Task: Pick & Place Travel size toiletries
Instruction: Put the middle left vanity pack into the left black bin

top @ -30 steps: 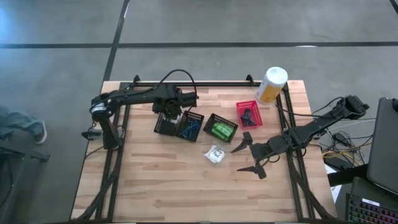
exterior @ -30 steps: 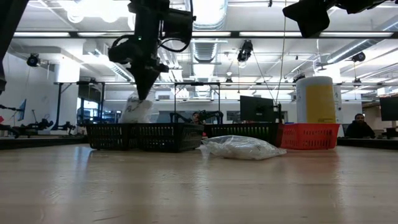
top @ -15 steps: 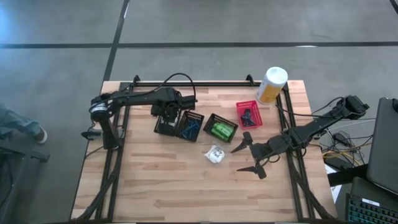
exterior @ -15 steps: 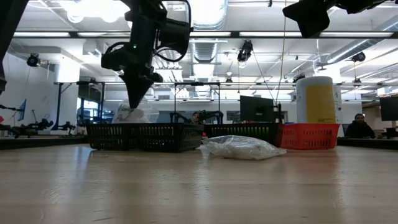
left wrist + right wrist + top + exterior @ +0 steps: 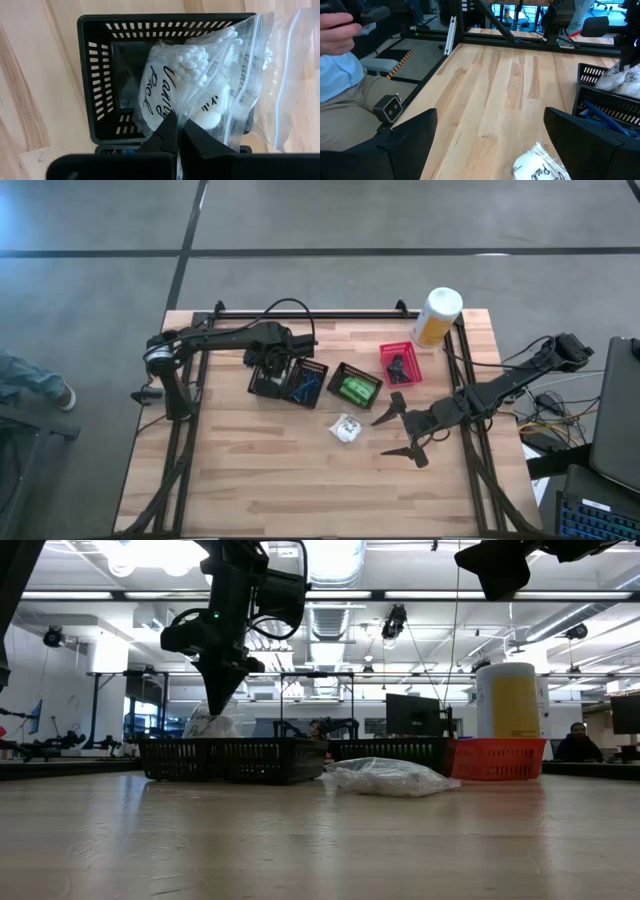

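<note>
My left gripper (image 5: 178,131) is pinched tight on the clear zip bag of white cotton swabs (image 5: 200,75), holding it by a fold of plastic at its near edge. The bag hangs over the black mesh basket at the left end of the row (image 5: 266,379), partly down inside it; in the left wrist view one side of the bag spills past the basket's rim onto the bare wood beyond.

Assessment of the step: this is the lowering and release into the basket. To do it well I judge I should shift slightly toward the basket's middle so the overhanging side clears the rim, lower until the bulk rests on the basket floor, and only then part the fingers. Soft film may cling to the pads, so a straight upward withdrawal is advised.

My right gripper (image 5: 406,428) waits with its jaws spread wide and empty, well above the wooden table (image 5: 260,480) on the right side. A second clear-wrapped white lump (image 5: 346,428) lies on the boards just beside it, toward the table's middle, apart from both fingers and in front of the black basket holding a bright green packet (image 5: 355,388).
</note>
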`<move>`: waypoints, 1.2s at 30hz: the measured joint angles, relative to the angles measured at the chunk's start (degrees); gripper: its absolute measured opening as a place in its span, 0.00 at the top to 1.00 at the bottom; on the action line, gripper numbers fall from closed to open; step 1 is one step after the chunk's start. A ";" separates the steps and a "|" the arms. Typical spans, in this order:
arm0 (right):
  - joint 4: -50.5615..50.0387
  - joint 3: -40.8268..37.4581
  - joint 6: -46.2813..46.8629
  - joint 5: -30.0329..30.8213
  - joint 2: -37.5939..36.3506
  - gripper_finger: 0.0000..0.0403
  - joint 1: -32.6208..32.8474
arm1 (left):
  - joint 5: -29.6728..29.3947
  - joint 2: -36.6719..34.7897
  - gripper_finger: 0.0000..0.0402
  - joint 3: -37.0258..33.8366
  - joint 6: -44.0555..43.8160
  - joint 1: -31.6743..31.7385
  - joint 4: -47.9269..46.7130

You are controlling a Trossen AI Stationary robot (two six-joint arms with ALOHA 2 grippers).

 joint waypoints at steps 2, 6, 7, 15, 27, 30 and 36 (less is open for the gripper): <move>-0.01 0.00 0.00 -0.01 0.00 0.10 -0.02 | 0.00 0.00 0.99 0.00 0.46 0.00 0.03; -0.01 0.00 0.00 0.00 0.00 0.10 0.00 | 0.01 0.00 0.99 0.00 0.50 -0.04 0.03; 0.00 0.00 0.00 0.00 0.00 0.10 -0.01 | 0.00 0.02 0.99 0.00 0.50 -0.04 0.04; -0.02 0.00 0.00 0.00 0.00 0.10 -0.02 | 0.10 0.00 0.99 0.00 0.52 -0.04 0.04; 0.00 0.00 0.00 -0.01 0.00 0.10 -0.01 | 0.17 0.02 0.99 0.00 0.77 -0.22 0.03; 0.00 0.00 0.00 0.00 0.00 0.10 -0.02 | 0.05 0.02 0.99 0.00 2.31 -0.20 0.06; 0.00 0.00 0.00 0.00 0.00 0.10 -0.02 | -0.04 0.02 0.99 0.00 3.21 -0.20 0.06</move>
